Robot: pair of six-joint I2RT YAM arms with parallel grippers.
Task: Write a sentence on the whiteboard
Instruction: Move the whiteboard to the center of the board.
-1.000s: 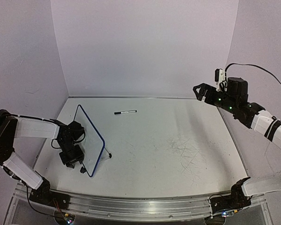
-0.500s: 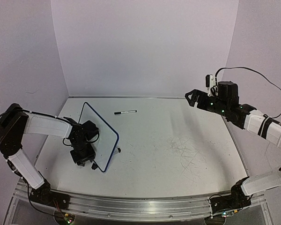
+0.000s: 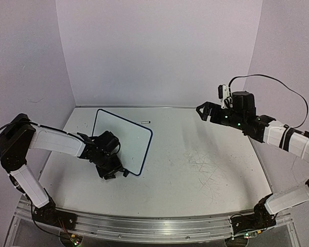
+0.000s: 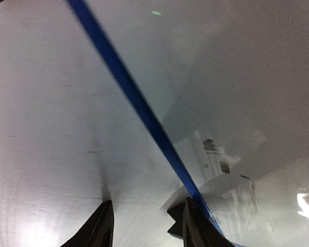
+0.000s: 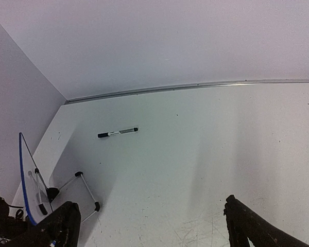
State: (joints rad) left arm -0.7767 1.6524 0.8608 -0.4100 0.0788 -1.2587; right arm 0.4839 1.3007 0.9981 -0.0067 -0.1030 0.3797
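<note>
The whiteboard point(image 3: 122, 140), white with a thin dark-blue frame, stands tilted at the left of the table, its face blank; no sentence shows on it. My left gripper point(image 3: 112, 170) grips its lower left edge. In the left wrist view the blue frame point(image 4: 139, 108) runs down to the right finger, with the gripper point(image 4: 147, 218) closed partway round it. My right gripper point(image 3: 202, 111) is open and empty, raised at the back right. The right wrist view shows the board edge-on point(image 5: 22, 175) with its wire stand point(image 5: 86, 188), below and left of the open gripper point(image 5: 149, 206).
A black-and-white marker point(image 5: 118, 132) lies on the table near the back wall; in the top view only its tip point(image 3: 144, 122) shows behind the board. Scuff marks point(image 3: 203, 162) cover the table's right half. Walls enclose the left, back and right sides.
My left gripper has swung the whiteboard rightward and turned its face toward the camera, so it now covers most of the marker. My right arm has moved left and lower.
</note>
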